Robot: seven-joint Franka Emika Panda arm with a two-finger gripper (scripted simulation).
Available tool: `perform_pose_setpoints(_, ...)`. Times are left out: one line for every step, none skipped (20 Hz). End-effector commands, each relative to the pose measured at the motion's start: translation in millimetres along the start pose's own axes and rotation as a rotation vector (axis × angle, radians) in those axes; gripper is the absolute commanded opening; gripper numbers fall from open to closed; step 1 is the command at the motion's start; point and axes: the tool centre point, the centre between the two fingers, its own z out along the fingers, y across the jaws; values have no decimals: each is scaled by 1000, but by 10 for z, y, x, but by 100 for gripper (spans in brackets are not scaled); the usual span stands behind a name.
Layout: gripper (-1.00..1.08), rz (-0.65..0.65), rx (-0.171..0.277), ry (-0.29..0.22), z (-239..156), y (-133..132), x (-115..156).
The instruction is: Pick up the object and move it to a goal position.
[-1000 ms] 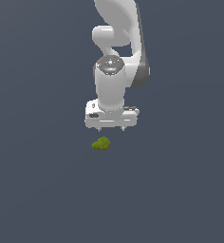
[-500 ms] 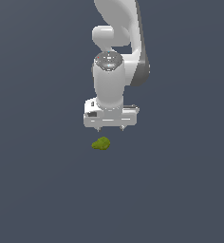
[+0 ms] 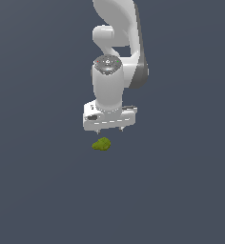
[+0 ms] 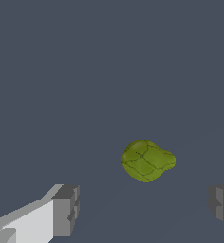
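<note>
I see the gripper (image 3: 110, 129) hanging above the floor (image 3: 43, 190), its fingers (image 4: 65, 210) spread wide and holding nothing; the blob (image 3: 101, 144) lies on the floor just below it, untouched; the wrist view shows it ahead of the gap.

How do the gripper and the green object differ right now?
The gripper is white, blocky and wide; the green object is olive, lumpy and narrower. The gripper hangs above the floor with jaws open; the object lies on it, ungrasped. Neither touches the other.
</note>
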Motion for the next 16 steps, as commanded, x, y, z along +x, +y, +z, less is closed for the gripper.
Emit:
perform_pose_setpoints(100,-44,-2,-2,37,24,-9)
perform_pose_setpoints(100,-65,-2,-3,54,34,-12)
perform_pose_setpoints(100,-87,-3,-4,72,45,-17)
perform_pose_setpoints(100,-110,-4,-5,91,57,-21)
perform_pose_setpoints(100,-135,-4,-6,111,69,-26)
perform_pose_setpoints(100,-161,-5,-7,132,82,-31)
perform_pose_setpoints(100,-188,-5,-8,153,95,-36)
perform_pose_setpoints(100,-214,-6,-9,175,108,-41)
perform_pose_setpoints(100,-241,-6,-10,196,120,-47)
perform_pose_setpoints(100,-268,-6,-11,217,133,-52)
perform_pose_setpoints(100,-294,-7,-12,238,145,-57)
perform_pose_setpoints(100,-321,-7,-12,259,157,-63)
perform_pose_setpoints(100,-348,-7,-13,280,169,-68)
perform_pose_setpoints(100,-375,-7,-14,301,181,-74)
perform_pose_setpoints(100,-401,-7,-15,321,192,-79)
perform_pose_setpoints(100,-428,-7,-16,342,204,-85)
